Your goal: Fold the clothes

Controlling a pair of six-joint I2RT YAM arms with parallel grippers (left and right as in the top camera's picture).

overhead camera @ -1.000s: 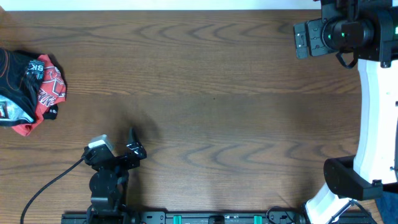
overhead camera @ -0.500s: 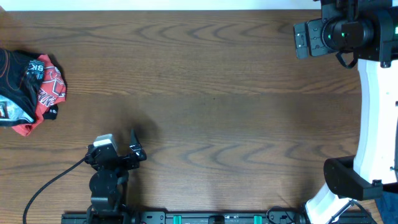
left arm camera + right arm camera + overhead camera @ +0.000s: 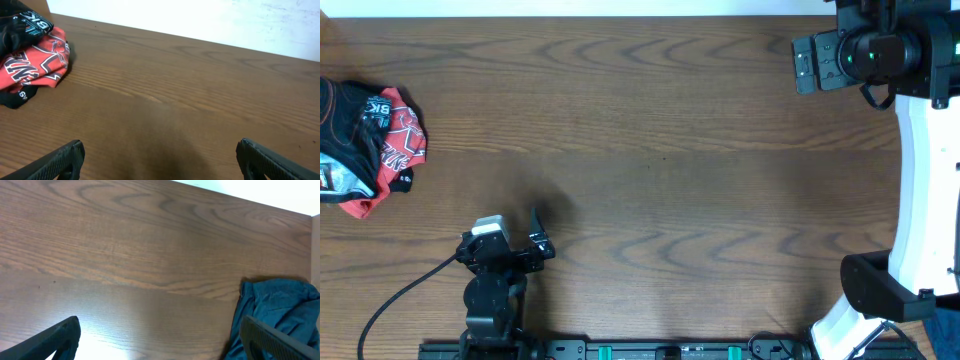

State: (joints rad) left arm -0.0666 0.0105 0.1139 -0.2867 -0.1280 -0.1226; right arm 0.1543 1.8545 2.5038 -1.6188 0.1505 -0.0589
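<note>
The clothes (image 3: 365, 135) lie in a crumpled heap at the table's far left edge, black and red with white lettering. In the left wrist view the same clothes (image 3: 32, 57) sit at the upper left. My left gripper (image 3: 537, 232) is near the front edge, well right of the heap and apart from it. It stands open (image 3: 160, 150) over bare wood with nothing between its fingers. My right gripper (image 3: 160, 327) is open too, over bare table. A teal garment (image 3: 275, 315) lies just beside its right finger (image 3: 272, 340).
The right arm (image 3: 920, 180) rises white along the table's right side, its wrist (image 3: 840, 55) high at the back right. A black cable (image 3: 400, 295) trails from the left arm toward the front edge. A pale wall (image 3: 200, 15) runs behind the table's far edge.
The left wrist turned slightly in place, then held still. The clothes and the right arm have not moved.
</note>
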